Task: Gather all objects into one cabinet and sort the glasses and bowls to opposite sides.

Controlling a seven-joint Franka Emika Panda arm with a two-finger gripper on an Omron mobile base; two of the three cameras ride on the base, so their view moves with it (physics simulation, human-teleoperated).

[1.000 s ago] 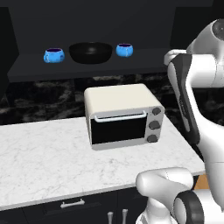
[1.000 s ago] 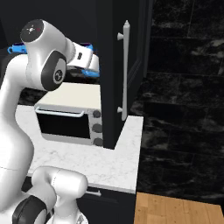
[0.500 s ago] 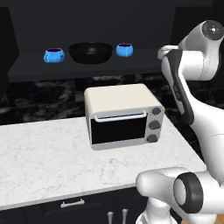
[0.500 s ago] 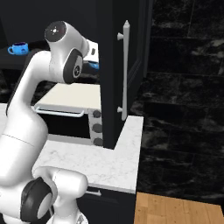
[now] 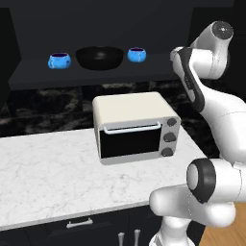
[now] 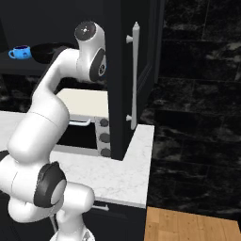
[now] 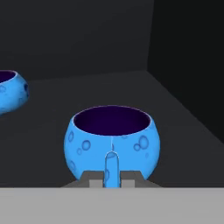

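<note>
My gripper (image 7: pixel 112 175) is shut on the handle of a bright-blue cup (image 7: pixel 113 138) with a dark purple inside. The cup is upright over the right end of the cabinet's dark shelf (image 7: pixel 52 113), near its right wall; whether it touches the board I cannot tell. A second blue cup (image 7: pixel 8 92) shows at the left edge of the hand view. In the left base view the shelf (image 5: pixel 96 72) carries a blue cup (image 5: pixel 59 60), the wide black bowl (image 5: pixel 100 56) and another blue cup (image 5: pixel 136 54). My hand (image 5: pixel 178 58) reaches in to the right of them.
A cream toaster oven (image 5: pixel 134 127) stands on the white marble counter (image 5: pixel 48 178) below the shelf. Drawers with silver handles (image 5: pixel 79 223) run under the counter. A tall black cabinet panel with a long handle (image 6: pixel 134 75) stands close to the arm's right.
The hand has moved left and slightly up toward the shelf's right end, carrying the blue cup. The jaws stayed shut; the shelf items have not moved.
</note>
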